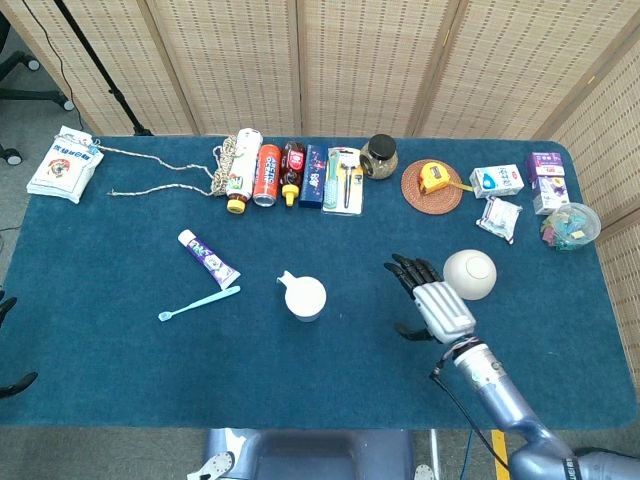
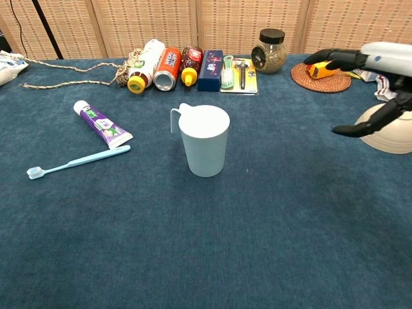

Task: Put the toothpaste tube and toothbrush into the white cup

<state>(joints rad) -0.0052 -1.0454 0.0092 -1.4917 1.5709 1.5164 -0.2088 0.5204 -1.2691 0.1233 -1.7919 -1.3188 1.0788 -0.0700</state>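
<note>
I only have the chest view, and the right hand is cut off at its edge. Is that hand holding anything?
Observer: No. The head view shows the whole right hand, fingers spread and empty, just left of the white bowl.
Operator: Is anything inside the white cup?
Observer: Seen from above, the white cup looks empty.
Operator: And the left hand?
Observer: The head view shows only part of its fingers.
</note>
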